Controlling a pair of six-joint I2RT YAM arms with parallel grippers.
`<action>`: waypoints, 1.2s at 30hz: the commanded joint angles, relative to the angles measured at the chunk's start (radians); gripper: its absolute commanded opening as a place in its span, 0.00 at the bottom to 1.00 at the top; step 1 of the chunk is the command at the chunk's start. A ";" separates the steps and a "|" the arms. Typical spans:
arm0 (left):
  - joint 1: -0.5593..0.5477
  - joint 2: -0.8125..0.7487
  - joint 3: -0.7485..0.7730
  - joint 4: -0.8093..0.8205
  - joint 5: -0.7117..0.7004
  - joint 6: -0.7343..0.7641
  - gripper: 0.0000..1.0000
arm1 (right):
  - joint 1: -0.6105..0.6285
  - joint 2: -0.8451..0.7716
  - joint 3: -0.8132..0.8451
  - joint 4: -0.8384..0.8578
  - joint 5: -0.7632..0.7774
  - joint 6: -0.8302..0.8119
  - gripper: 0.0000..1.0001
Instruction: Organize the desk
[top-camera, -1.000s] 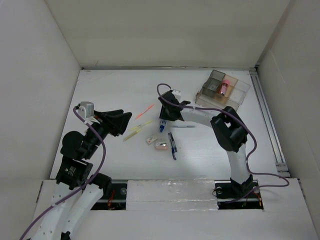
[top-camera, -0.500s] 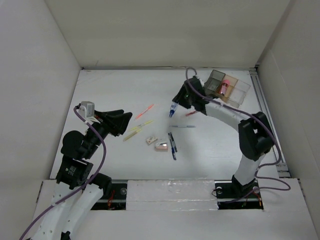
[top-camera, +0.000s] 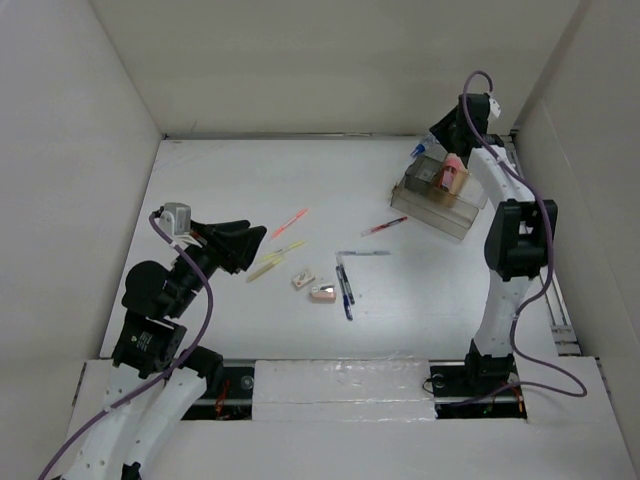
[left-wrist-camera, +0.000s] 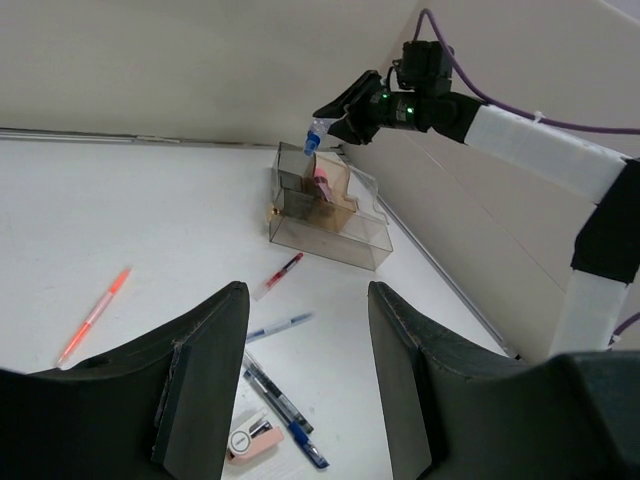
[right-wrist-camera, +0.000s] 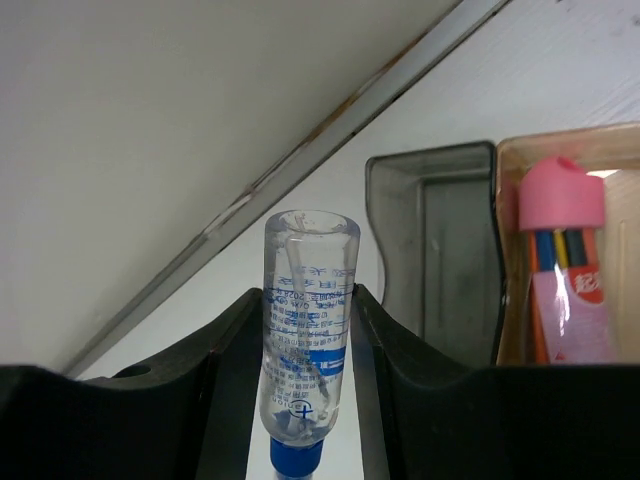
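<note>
right end effector holds bottle lengthwise over desk, cap toward wrist.

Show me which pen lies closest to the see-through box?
The red pen near the clear box; the orange pen, yellow pens and blue pens lie farther off.

Bright, even diffuse light, soft faint shadows on the white counter, top view slightly soft, wrist views mildly bent at edges
</note>
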 joint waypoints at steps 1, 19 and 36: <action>0.004 0.013 0.011 0.057 0.035 -0.003 0.47 | -0.001 0.064 0.136 -0.115 0.125 -0.091 0.28; 0.004 0.057 0.011 0.064 0.041 -0.006 0.47 | -0.011 0.145 0.107 -0.092 0.256 -0.229 0.31; 0.004 0.050 0.011 0.058 0.041 -0.003 0.47 | 0.007 0.110 0.110 -0.089 0.134 -0.188 0.65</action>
